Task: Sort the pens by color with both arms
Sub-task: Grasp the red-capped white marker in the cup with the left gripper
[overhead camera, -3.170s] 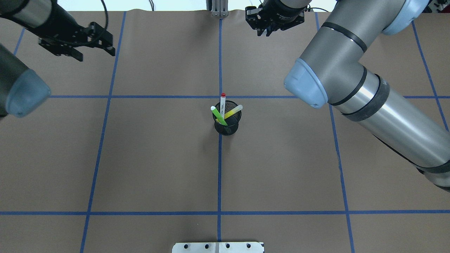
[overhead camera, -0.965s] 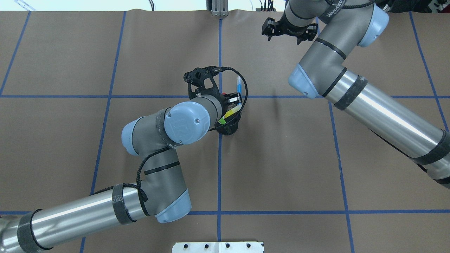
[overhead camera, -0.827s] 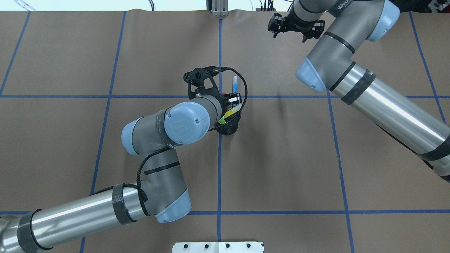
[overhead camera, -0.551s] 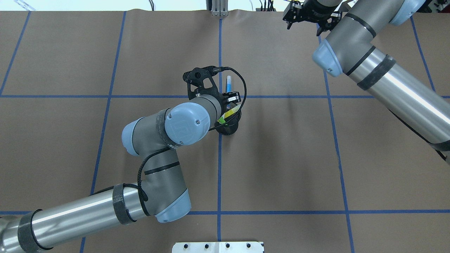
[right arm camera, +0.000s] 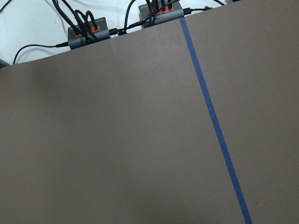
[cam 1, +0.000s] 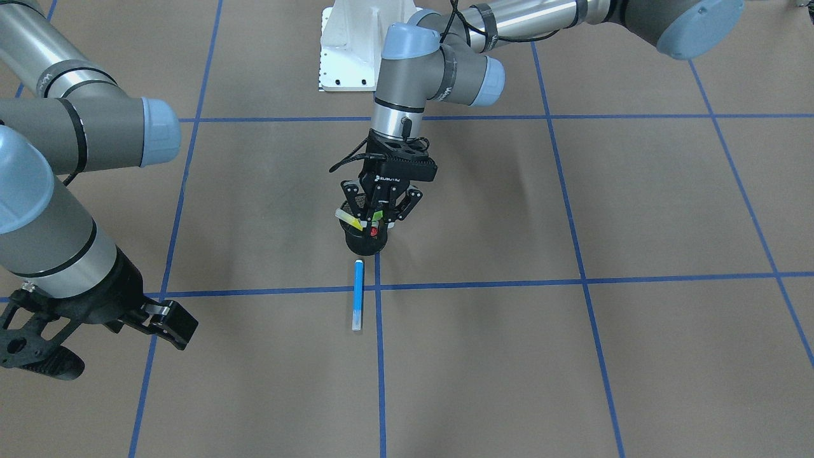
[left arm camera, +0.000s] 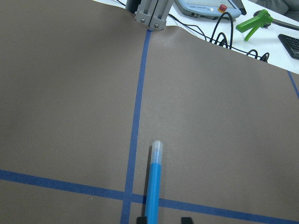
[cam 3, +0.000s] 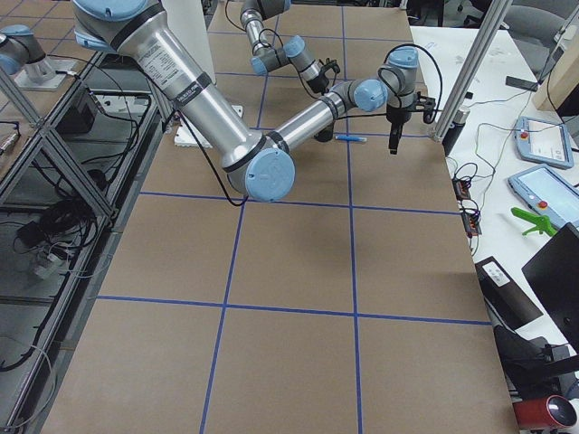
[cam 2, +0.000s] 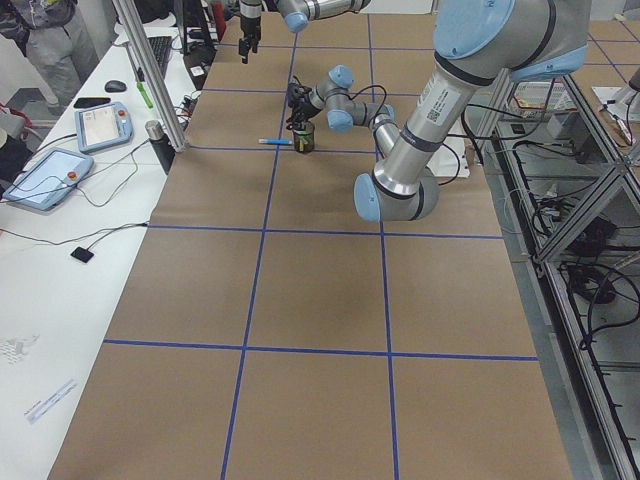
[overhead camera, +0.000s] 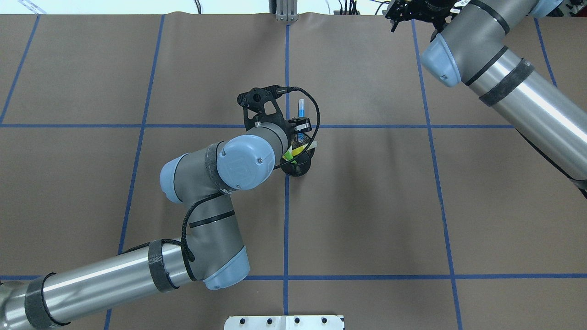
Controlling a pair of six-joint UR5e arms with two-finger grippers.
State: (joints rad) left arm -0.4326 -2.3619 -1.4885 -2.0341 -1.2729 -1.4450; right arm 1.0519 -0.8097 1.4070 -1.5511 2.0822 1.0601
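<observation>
Hovering my left end effector (cam 1: 379, 222), open and empty, over the cup (cam 1: 362, 242); blue pen (cam 1: 358, 296) lies on the tabletop (cam 1: 572, 356). Next, I'd pinch the red-capped pen (overhead camera: 288, 156). Right end effector (overhead camera: 412, 20) seems open.

Straight below the left tool (cam 1: 378, 221) the black mesh cup (cam 1: 361, 244) blocks any descent, and the yellow pen (overhead camera: 304, 147), green pen (overhead camera: 288, 156) and red-capped pen (cam 1: 374, 232) lean out of its rim up among the tool's parted fingers. Just ahead of the tool the blue pen (cam 1: 358, 294) lies flat on the worktop (cam 1: 572, 356), the left arm (overhead camera: 206, 229) fills the space behind the tool, and bare worktop lies to both sides. The right tool (cam 1: 105, 340) hangs well apart from all of these, with bare worktop beneath it.
</observation>
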